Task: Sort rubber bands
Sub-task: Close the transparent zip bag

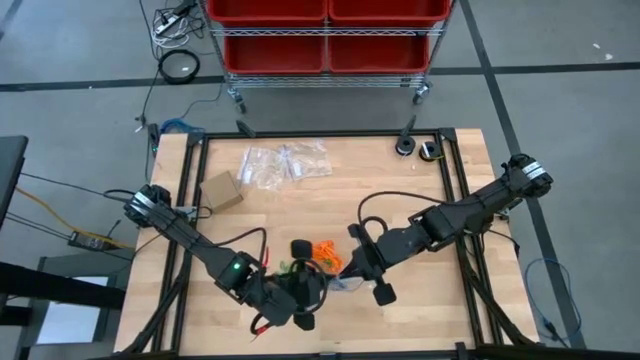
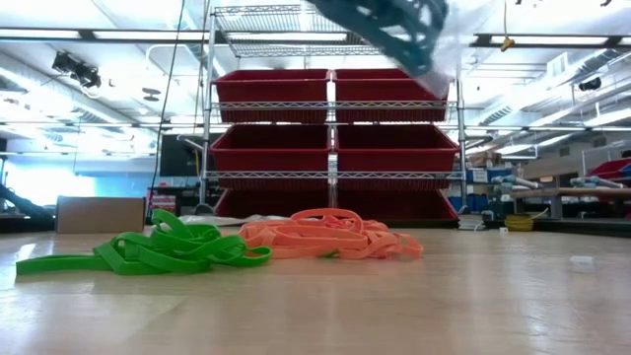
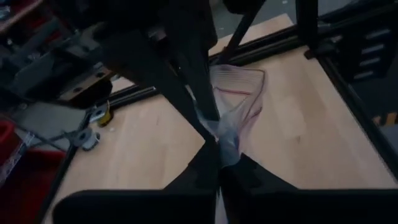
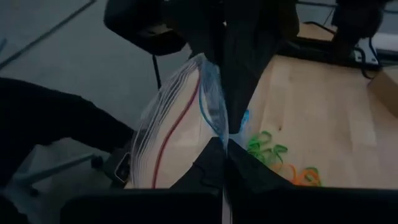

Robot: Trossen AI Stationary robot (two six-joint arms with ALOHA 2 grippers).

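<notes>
Green rubber bands [image 2: 148, 251] and orange ones [image 2: 330, 237] lie in two loose piles on the table around its middle, also seen in the high view as green [image 1: 288, 266] and orange [image 1: 325, 252]. Blue rubber bands show inside the bag. Both grippers are shut on one clear zip bag [image 3: 239, 93], held above the piles. My left gripper [image 3: 219, 152] comes from the left, my right gripper [image 4: 224, 140] from the right, and they meet almost tip to tip. My left gripper pinches the clear bag by a gathered edge [image 3: 225, 138] between its two fingers. The bag is lifted clear of the table and spreads out beyond the fingers. One layer or several, I cannot tell. My right gripper pinches the same bag at its zip edge [image 4: 214, 121], where a blue line and a red line [image 4: 177, 121] run. The bag bulges away to one side of the fingers, lifted clear of the table.
Several more clear bags [image 1: 285, 165] lie toward the far edge, with a small cardboard box [image 1: 222, 190] to their left. Two small round objects [image 1: 415, 148] sit at the far right corner. A rack of red bins [image 2: 335, 143] stands behind the table.
</notes>
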